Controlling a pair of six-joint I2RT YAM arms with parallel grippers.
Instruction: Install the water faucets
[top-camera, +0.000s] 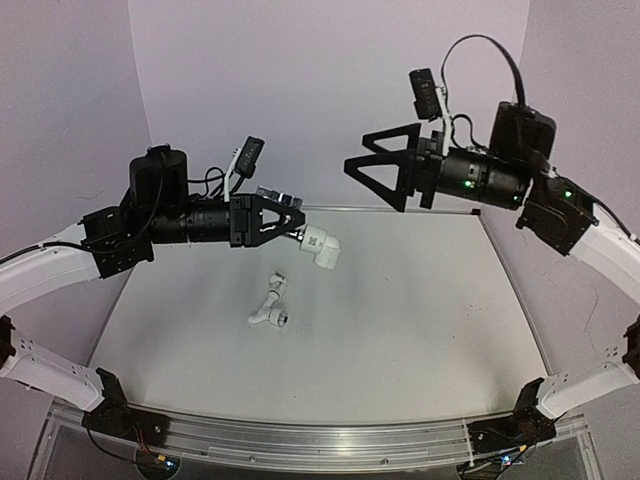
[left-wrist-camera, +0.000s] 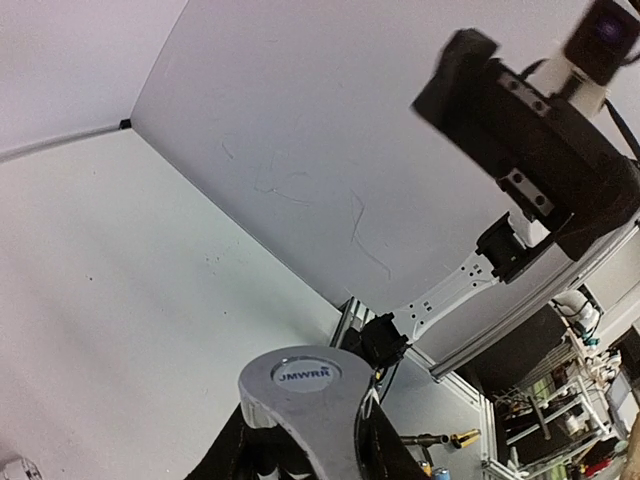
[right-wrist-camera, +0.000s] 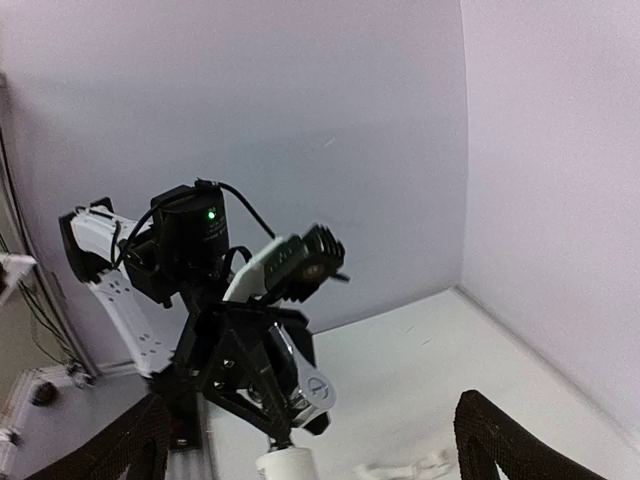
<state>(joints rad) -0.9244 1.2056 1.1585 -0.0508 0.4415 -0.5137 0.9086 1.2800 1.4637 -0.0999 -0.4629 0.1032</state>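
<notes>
My left gripper (top-camera: 298, 226) is shut on a silver-and-white faucet (top-camera: 322, 247) and holds it in the air above the white table (top-camera: 420, 300). In the left wrist view the faucet's silver handle, marked JMWRR (left-wrist-camera: 303, 378), sticks out between the black fingers (left-wrist-camera: 228, 452). A second small white faucet part (top-camera: 271, 306) lies on the table below it. My right gripper (top-camera: 358, 152) is open and empty, raised high at the right and facing the left arm. In the right wrist view the held faucet (right-wrist-camera: 322, 385) shows between my wide-apart fingertips (right-wrist-camera: 492, 432).
Purple walls close off the back and both sides. An aluminium rail (top-camera: 320, 440) runs along the near table edge. The loose faucet part also shows in the right wrist view (right-wrist-camera: 405, 466). The right arm (left-wrist-camera: 540, 130) shows in the left wrist view.
</notes>
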